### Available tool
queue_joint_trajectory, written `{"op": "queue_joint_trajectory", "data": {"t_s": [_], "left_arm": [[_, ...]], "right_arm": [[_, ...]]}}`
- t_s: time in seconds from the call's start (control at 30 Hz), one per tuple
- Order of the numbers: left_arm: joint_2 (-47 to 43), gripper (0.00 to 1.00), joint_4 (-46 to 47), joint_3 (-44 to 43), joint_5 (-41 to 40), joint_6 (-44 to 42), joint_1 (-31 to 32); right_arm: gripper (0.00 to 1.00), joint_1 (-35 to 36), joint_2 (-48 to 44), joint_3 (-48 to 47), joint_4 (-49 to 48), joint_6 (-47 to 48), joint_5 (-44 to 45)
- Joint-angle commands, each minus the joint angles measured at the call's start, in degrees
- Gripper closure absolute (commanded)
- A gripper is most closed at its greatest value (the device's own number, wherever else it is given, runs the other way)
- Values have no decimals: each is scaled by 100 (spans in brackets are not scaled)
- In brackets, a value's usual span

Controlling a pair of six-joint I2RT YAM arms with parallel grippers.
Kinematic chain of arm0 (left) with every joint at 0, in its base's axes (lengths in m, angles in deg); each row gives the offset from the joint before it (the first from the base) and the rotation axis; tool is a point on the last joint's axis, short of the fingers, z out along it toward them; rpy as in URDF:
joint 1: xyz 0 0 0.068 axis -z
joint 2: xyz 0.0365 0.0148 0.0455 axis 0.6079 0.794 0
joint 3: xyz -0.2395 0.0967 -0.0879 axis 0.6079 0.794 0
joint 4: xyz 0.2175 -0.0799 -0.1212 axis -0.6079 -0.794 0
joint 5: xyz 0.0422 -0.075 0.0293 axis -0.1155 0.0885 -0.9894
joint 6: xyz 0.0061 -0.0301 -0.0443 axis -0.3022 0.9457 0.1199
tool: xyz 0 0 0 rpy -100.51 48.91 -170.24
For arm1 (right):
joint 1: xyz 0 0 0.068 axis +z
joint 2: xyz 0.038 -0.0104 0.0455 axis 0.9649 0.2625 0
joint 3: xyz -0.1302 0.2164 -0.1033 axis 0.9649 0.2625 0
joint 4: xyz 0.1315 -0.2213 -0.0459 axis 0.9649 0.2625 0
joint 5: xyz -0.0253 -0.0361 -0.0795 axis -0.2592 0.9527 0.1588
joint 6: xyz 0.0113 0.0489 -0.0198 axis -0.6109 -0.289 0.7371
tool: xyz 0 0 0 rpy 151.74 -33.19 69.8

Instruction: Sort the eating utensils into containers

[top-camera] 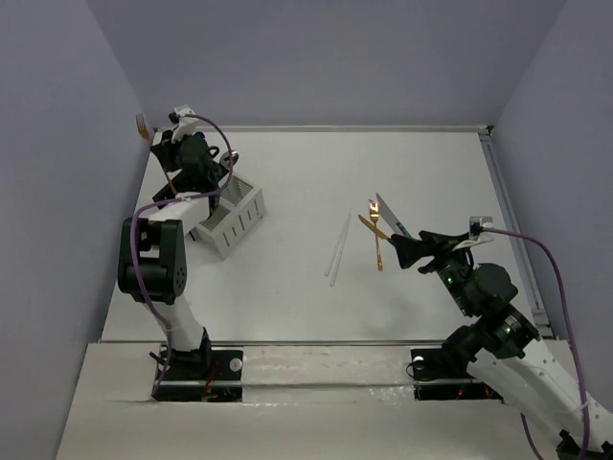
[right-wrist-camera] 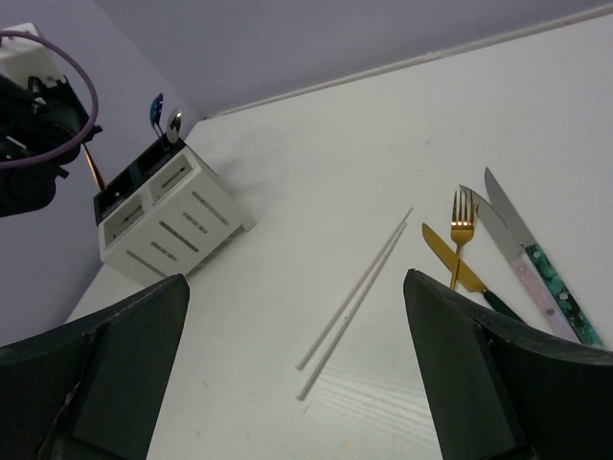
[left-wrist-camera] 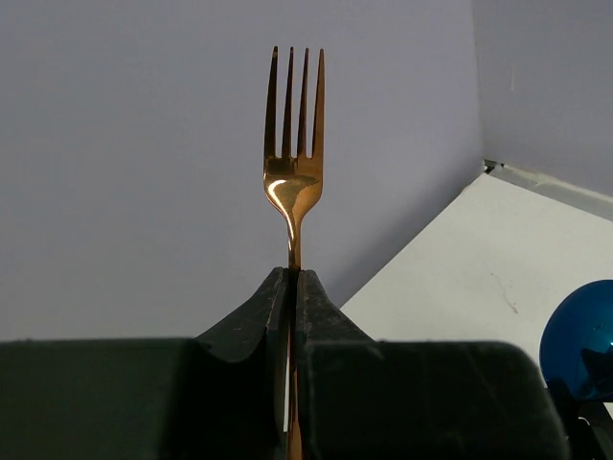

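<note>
Left gripper (left-wrist-camera: 295, 276) pinches one gold fork (left-wrist-camera: 294, 182), tines up, raised near the single white caddy (top-camera: 233, 217). Caddy holds two spoons (right-wrist-camera: 173, 123). Right gripper (top-camera: 402, 251) has its jaws spread. On the table lie a second fork (right-wrist-camera: 463, 222), three knives (right-wrist-camera: 512, 230) and two chopsticks (right-wrist-camera: 356, 292).

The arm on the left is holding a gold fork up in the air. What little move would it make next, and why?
Probably lower the gold fork a little and let it go into the black compartment beside the white part. The left gripper is shut on it, tines up, and its handle seems to be at that compartment already.
</note>
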Motion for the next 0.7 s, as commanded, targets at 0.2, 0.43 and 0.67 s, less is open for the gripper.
{"op": "queue_joint_trajectory", "data": {"t_s": [0.2, 0.43, 0.67], "left_arm": [[120, 100, 583, 165, -1, 310, -29], [164, 100, 698, 403, -106, 477, -29], [-47, 92, 601, 623, -194, 688, -29]], "right_arm": [[0, -12, 0, 18, -407, 61, -37], [0, -12, -26, 9, -372, 70, -10], [0, -12, -44, 18, -363, 61, -19]]}}
